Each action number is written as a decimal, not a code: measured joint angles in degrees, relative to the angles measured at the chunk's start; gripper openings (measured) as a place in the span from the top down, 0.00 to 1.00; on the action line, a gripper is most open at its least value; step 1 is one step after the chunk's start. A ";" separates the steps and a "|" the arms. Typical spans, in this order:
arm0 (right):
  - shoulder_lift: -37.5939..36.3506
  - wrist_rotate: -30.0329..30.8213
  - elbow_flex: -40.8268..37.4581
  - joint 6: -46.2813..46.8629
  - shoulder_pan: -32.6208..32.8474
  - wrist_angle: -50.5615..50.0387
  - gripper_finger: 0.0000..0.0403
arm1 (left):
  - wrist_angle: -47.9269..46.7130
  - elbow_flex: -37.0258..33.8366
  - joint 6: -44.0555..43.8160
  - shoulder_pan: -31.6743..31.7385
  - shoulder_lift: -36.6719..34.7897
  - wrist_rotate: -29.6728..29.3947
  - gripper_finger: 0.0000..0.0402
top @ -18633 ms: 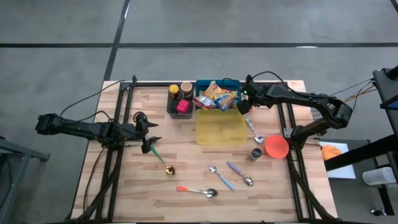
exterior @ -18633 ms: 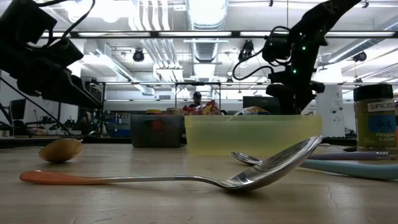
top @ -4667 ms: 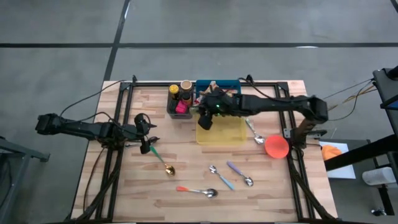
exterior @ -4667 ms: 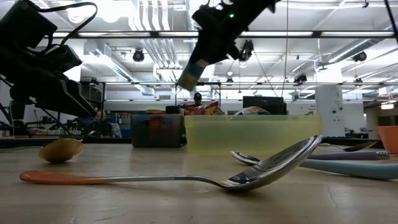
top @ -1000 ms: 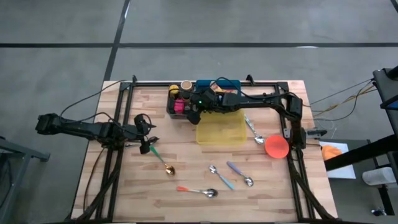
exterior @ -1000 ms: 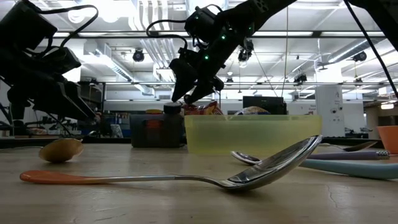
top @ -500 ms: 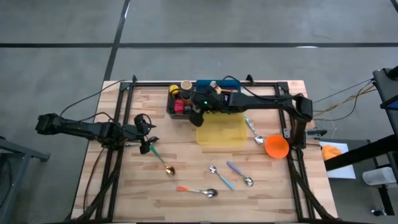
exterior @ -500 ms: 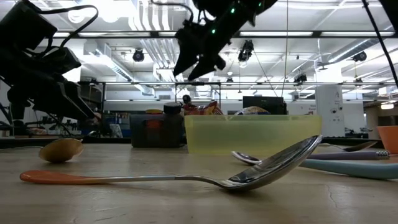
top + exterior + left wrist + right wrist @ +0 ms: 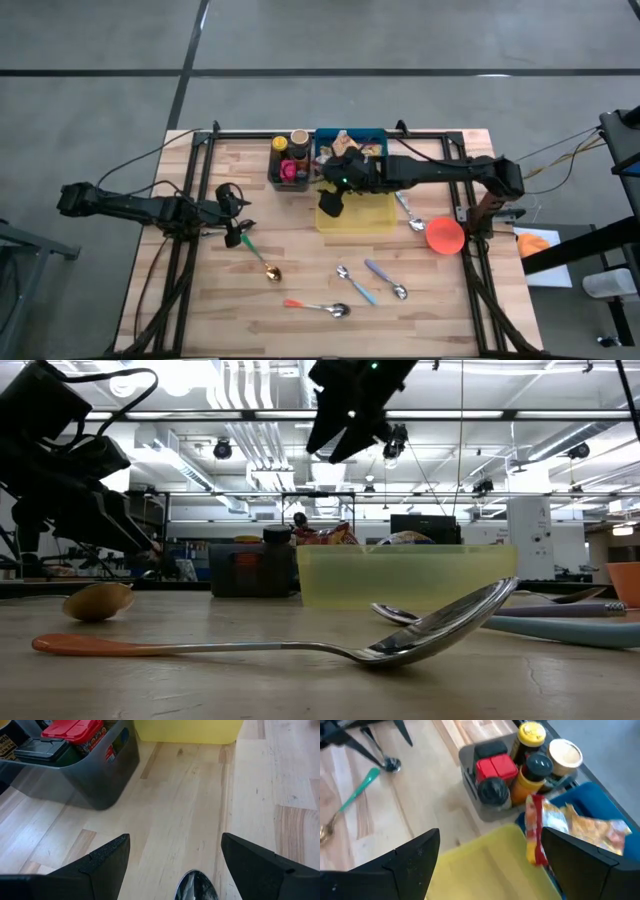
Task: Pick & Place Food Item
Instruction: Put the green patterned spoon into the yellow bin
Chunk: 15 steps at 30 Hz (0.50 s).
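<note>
Spice jar (image 9: 296, 165) now in grey bin (image 9: 276, 179); R hand (image 9: 329, 204) wide open, empty.

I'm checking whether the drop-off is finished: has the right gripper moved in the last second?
Yes. In the high view the right gripper, open and empty, has pulled back from the grey bin to over the yellow tray's left edge.

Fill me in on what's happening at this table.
The right arm's tool hangs open and empty above the yellow tray, beside the grey bin of spice jars. A black-capped jar sits in that bin. The left tool waits open at the table's left, over a green-handled spoon.
</note>
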 joint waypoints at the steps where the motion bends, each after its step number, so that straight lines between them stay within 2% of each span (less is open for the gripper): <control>1: -0.48 1.06 -0.15 0.67 0.67 -1.27 0.14 | 0.01 0.01 0.00 -0.01 0.00 -0.01 0.21; 5: -2.06 6.19 -1.18 3.93 3.69 -4.28 0.14 | 0.01 -0.01 0.00 0.01 0.00 -0.01 0.21; 15: -13.08 10.23 -12.71 13.50 10.47 -5.38 0.14 | 0.01 0.00 0.00 0.01 0.00 -0.02 0.21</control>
